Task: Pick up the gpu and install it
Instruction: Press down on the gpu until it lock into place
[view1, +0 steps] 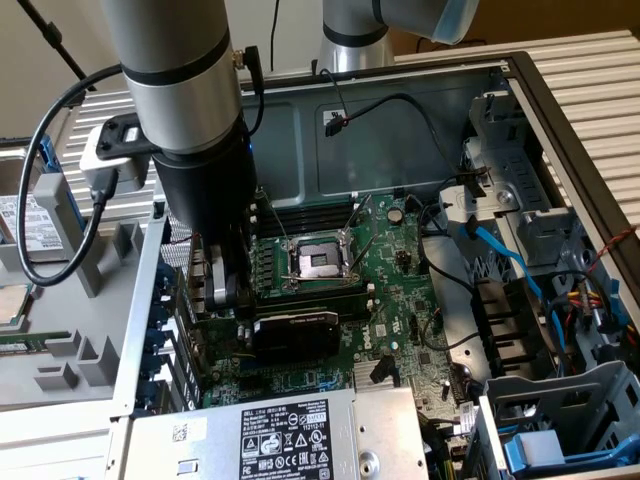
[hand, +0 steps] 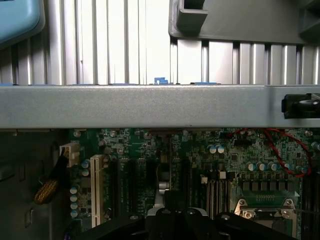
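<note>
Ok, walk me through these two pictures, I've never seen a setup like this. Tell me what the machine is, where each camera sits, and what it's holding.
The grey and black column is a robot arm, ending in a gripper that reaches down into an opened computer case. One picture comes from a camera standing off to the side; the other from a camera on the arm's wrist, looking along the gripper. Inside the case lies the big green motherboard. The gpu, a small card with a black cooler, stands on that board right by the gripper, which is shut at the card's end. Whether it is fully seated is hard to tell.

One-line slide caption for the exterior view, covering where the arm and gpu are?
Arm's shut end effector reaches into the open computer case, beside the gpu standing on the motherboard.
</note>
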